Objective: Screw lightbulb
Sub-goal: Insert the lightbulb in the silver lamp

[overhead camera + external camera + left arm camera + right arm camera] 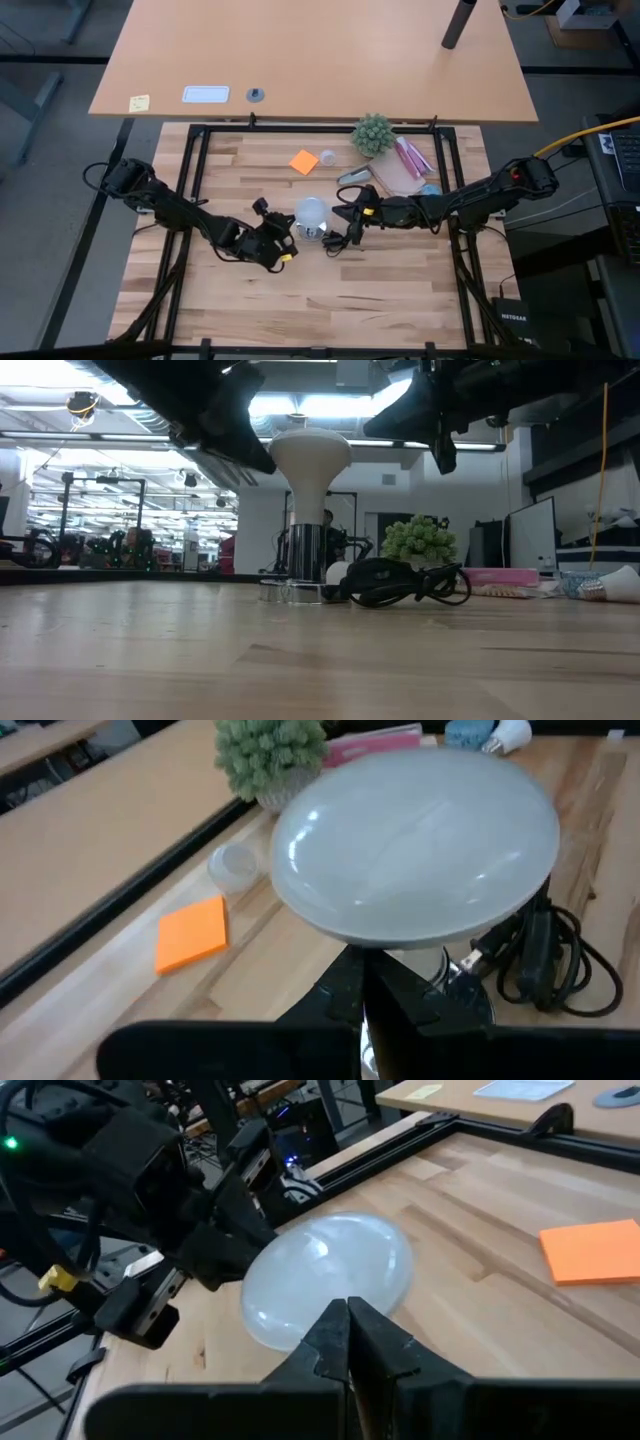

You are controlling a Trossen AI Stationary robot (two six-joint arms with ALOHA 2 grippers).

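A: White bulb, where did you have it?

B: You had the lightbulb [311, 211] standing upright in the shiny base [296, 573], mid-table, head up, cord [405, 585] bundled just beside it.

A: Your left gripper?

B: Left gripper [284, 238] sat right beside the bulb, fingers [372, 1000] pressed together, holding nothing, tips under the bulb's head near the neck.

A: Touching it?

B: You couldn't tell from any view.

A: Right one?

B: Right gripper [341, 218] was on the bulb's other side, fingers [348, 1342] together too, empty, pointing at the head.

A: Anything else on your table?

B: Orange sticky pad [304, 161] and a small green plant [373, 134] were farther back, well apart from the bulb.
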